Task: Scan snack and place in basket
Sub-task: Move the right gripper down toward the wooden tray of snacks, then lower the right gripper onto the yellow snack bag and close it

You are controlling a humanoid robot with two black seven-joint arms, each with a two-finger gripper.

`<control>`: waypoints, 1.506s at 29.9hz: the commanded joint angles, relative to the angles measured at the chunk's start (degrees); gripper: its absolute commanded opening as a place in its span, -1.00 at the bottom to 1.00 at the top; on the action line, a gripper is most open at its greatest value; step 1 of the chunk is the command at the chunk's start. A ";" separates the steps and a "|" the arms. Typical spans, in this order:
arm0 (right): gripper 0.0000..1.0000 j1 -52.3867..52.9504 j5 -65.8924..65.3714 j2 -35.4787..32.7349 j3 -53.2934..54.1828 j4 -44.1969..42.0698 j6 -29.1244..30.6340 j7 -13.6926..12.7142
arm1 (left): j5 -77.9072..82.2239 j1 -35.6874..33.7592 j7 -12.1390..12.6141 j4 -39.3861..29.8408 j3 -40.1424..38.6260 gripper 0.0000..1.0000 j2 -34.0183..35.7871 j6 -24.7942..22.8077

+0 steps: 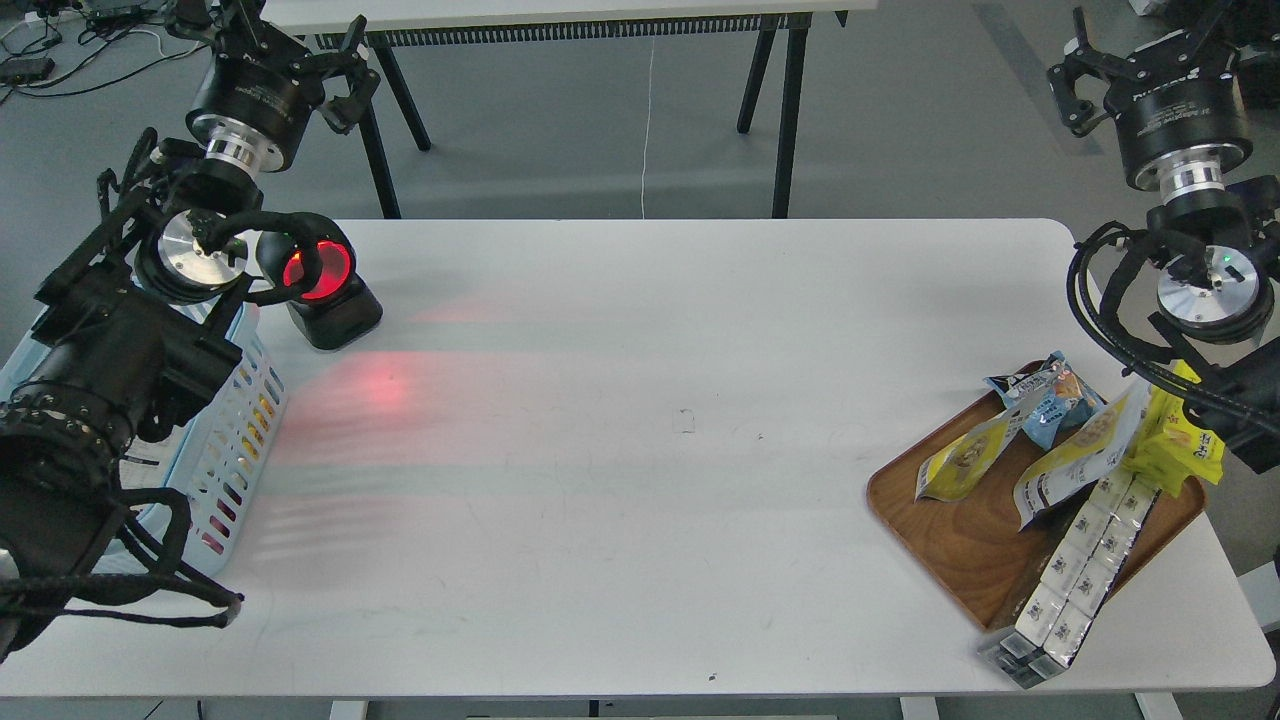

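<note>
The snack [962, 457], a small flat white-and-yellow pouch, lies at the left end of the wooden tray [950, 540] on the right of the table. The light blue basket [238, 430] stands at the table's left edge, mostly hidden behind my left arm. My left gripper [290, 55] is raised beyond the table's far left corner, above the scanner, fingers spread and empty. My right gripper [1140, 60] is raised beyond the far right corner, well above the tray, fingers spread and empty.
A black scanner [322, 280] with a glowing red window stands by the basket and casts red light on the table. The tray also holds a longer yellow-and-white pouch [1080, 455], a blue pack [1045, 400], a bright yellow pack [1180, 440] and a strip of small cartons [1075, 565] that overhangs the tray.
</note>
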 commanded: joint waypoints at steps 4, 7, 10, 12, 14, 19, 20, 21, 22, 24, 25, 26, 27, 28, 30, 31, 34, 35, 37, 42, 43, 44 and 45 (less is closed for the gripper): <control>0.98 4.94 -16.17 -5.42 -4.89 6.26 1.06 -0.01 | 0.10 -0.02 0.08 -0.10 0.12 1.00 0.00 0.00; 0.98 8.55 -25.59 -7.79 -7.64 9.07 0.97 -0.01 | 0.10 -0.02 0.08 -0.28 0.21 1.00 0.08 0.00; 0.98 10.22 -33.50 -10.95 -8.08 12.84 1.06 -0.06 | 0.19 -0.02 0.17 -0.28 0.30 1.00 0.08 0.00; 0.98 11.19 -39.30 -12.80 -8.17 16.71 1.14 -0.15 | 0.19 -0.02 0.17 -0.36 0.30 1.00 0.00 0.00; 0.98 11.98 -45.98 -15.69 -8.52 21.01 1.23 -0.15 | 0.10 -0.11 0.17 -0.54 0.21 1.00 -0.09 0.00; 0.98 18.64 -63.47 -20.01 -17.89 29.55 1.50 -0.01 | 0.10 -0.72 0.35 -0.98 0.21 1.00 -0.62 0.00; 0.98 20.67 -66.29 -20.19 -20.88 30.60 1.50 -0.01 | 0.10 -0.90 0.35 -0.98 0.21 1.00 -0.71 0.00; 0.98 22.51 -68.32 -20.28 -23.43 31.40 1.50 -0.01 | 0.10 -0.90 0.26 -0.98 0.21 1.00 -0.62 0.00; 0.98 24.79 -70.34 -20.19 -26.42 32.36 1.50 -0.01 | 0.10 -0.90 0.26 -0.98 0.21 1.00 -0.71 0.00; 0.98 28.05 -72.72 -20.19 -30.47 33.77 1.50 -0.01 | 0.10 -0.90 0.26 -0.98 0.21 1.00 -0.71 0.00; 0.98 29.90 -74.56 -20.10 -32.75 34.74 1.50 -0.01 | 0.10 -0.90 0.35 -0.98 0.21 1.00 -0.71 0.00; 0.98 32.00 -76.75 -20.10 -34.95 35.79 1.50 -0.01 | 0.10 -0.90 0.35 -0.98 0.30 1.00 -0.62 0.00; 0.98 33.76 -78.95 -20.02 -37.06 36.58 1.50 -0.01 | 0.10 -0.90 0.35 -0.98 0.30 1.00 -0.62 0.00; 0.98 35.87 -81.93 -19.84 -39.87 37.64 1.50 -0.01 | 0.10 -0.90 0.26 -0.98 0.21 1.00 -0.62 0.00; 0.98 39.65 -87.38 -19.14 -44.88 39.31 1.50 -0.01 | 0.10 -0.90 0.17 -0.98 0.21 1.00 -0.53 0.00; 0.98 41.50 -89.84 -18.61 -47.60 40.27 1.50 -0.01 | 0.10 -0.99 0.26 -0.98 0.21 1.00 -0.53 0.00; 0.98 45.55 -96.00 -16.07 -54.46 42.30 1.41 -0.01 | 0.10 -0.90 0.26 -0.98 0.21 1.00 -0.62 0.00; 0.98 46.08 -97.85 -15.45 -55.96 42.91 1.32 -0.01 | 0.10 -0.90 0.26 -0.98 0.21 1.00 -0.62 0.00; 0.98 46.35 -102.33 -14.92 -57.82 44.58 1.15 -0.01 | 0.10 -0.99 0.26 -1.07 0.21 1.00 -0.71 0.00; 0.96 46.61 -112.52 -15.36 -59.92 49.67 1.06 -0.01 | 0.10 -1.08 0.44 -1.15 0.30 1.00 -0.62 0.00; 0.96 46.87 -114.98 -15.44 -61.41 51.17 1.06 -0.01 | 0.10 -1.08 0.44 -1.15 0.30 1.00 -0.62 0.00; 0.95 47.05 -116.57 -15.53 -62.47 52.14 1.06 -0.01 | 0.10 -1.08 0.44 -1.15 0.30 1.00 -0.62 0.00; 0.94 47.57 -117.81 -15.53 -63.61 52.84 0.97 -0.01 | 0.10 -1.08 0.44 -1.15 0.30 1.00 -0.62 0.00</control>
